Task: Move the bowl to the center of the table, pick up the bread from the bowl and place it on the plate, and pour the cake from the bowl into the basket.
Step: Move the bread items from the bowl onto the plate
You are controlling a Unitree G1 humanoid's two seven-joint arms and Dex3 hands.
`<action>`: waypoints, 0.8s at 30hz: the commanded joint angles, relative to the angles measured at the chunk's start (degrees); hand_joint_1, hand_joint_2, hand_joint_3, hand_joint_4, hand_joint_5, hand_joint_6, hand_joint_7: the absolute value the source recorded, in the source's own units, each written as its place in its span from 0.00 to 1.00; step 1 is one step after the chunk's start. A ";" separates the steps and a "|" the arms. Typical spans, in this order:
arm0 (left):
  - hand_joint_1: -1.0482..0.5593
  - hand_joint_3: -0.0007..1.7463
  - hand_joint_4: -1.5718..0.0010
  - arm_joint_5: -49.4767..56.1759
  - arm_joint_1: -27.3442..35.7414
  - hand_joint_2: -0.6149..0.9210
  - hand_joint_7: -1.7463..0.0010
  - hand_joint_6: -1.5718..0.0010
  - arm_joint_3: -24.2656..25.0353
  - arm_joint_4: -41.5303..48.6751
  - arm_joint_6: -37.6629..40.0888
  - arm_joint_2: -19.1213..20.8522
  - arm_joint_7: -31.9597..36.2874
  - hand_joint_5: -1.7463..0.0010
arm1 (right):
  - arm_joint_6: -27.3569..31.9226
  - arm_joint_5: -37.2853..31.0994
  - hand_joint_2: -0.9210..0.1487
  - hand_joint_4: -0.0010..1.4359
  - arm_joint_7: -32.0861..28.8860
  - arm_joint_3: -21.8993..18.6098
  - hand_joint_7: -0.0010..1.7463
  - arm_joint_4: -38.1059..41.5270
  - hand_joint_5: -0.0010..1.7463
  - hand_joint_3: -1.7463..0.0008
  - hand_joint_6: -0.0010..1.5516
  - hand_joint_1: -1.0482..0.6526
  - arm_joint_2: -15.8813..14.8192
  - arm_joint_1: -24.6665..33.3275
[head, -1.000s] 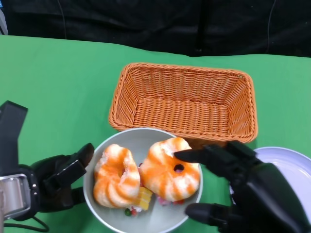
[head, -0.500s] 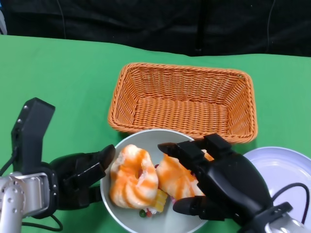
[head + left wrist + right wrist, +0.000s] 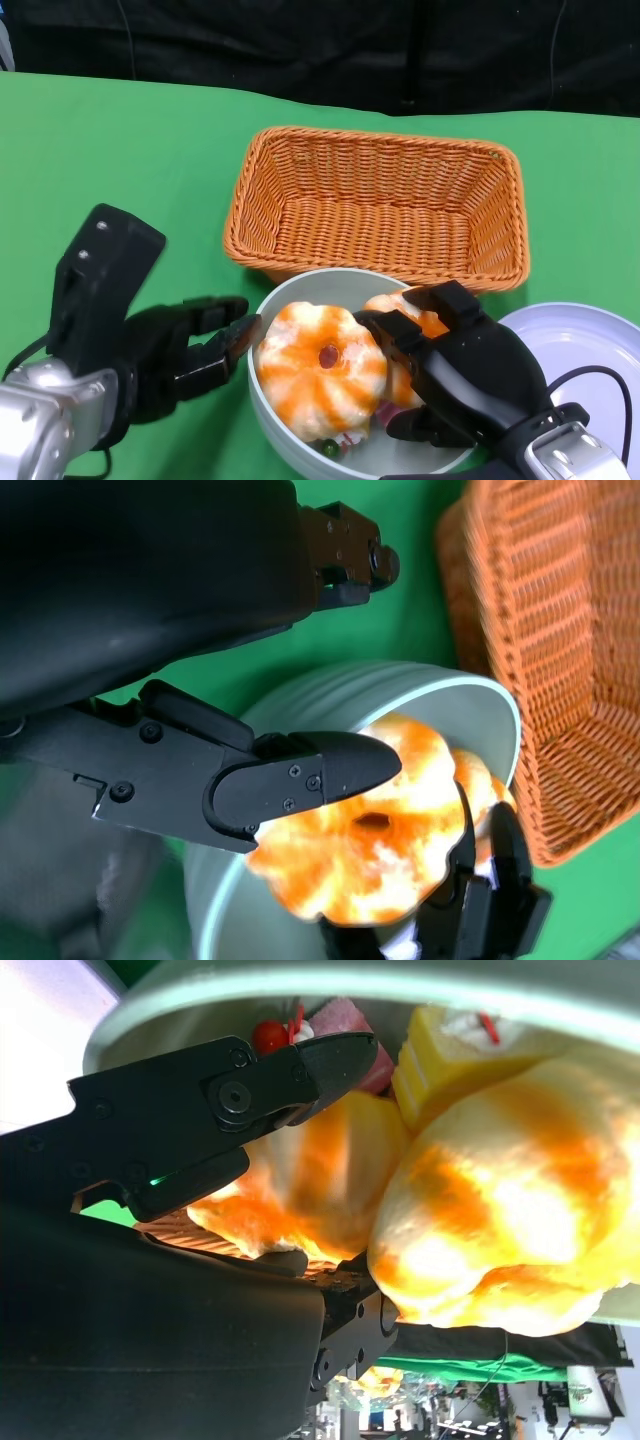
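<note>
The pale grey bowl (image 3: 320, 275) stands in front of the basket and holds two orange-striped breads. My left hand (image 3: 170, 350) is open at its left rim, one finger (image 3: 300, 780) lying over the rim above the left bread (image 3: 320, 375). My right hand (image 3: 470, 380) reaches into the bowl from the right and has its open fingers around the right bread (image 3: 392, 303), which it mostly hides. In the right wrist view that bread (image 3: 310, 1190) sits between a finger and the thumb. Yellow cake (image 3: 440, 1050) and pink bits lie at the bowl's bottom.
The orange wicker basket (image 3: 380, 210) stands empty just behind the bowl, almost touching it. A white plate (image 3: 580, 350) lies at the right, beside my right hand. Green cloth covers the table, and a black backdrop runs along its far edge.
The bowl has slid to the right with my left hand on its rim. My right hand has opened wider over the right bread.
</note>
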 commanded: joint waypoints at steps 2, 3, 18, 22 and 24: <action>0.27 0.37 0.91 4.04 2.28 1.00 0.98 0.93 -2.99 -2.47 -7.65 3.73 -1.88 0.96 | -0.65 1.18 0.02 0.19 -2.66 0.17 0.07 3.07 0.38 1.00 0.30 0.32 -1.89 0.02; 0.27 0.36 0.91 4.72 2.83 1.00 0.98 0.93 -3.18 -2.93 -9.21 3.93 -1.90 0.96 | -2.50 2.62 0.03 0.27 -6.16 -0.17 0.08 4.32 0.38 1.00 0.36 0.37 -1.81 0.10; 0.27 0.36 0.90 7.97 5.02 1.00 0.98 0.92 -3.59 -4.29 -14.03 3.88 -2.71 0.95 | -21.38 10.08 0.63 0.71 -33.22 -1.54 1.00 4.51 1.00 0.19 0.52 0.51 -0.82 -0.01; 0.28 0.37 0.90 8.50 4.94 1.00 0.98 0.91 -3.58 -3.76 -14.22 3.62 -2.78 0.95 | -23.13 10.73 0.69 0.73 -34.35 -2.15 1.00 2.56 1.00 0.08 0.53 0.49 -0.60 -0.03; 0.28 0.37 0.90 8.63 5.07 1.00 0.98 0.91 -3.54 -3.35 -14.97 3.61 -3.08 0.95 | -23.74 10.95 0.73 0.74 -34.66 -2.55 1.00 1.40 1.00 0.02 0.53 0.48 -0.47 0.05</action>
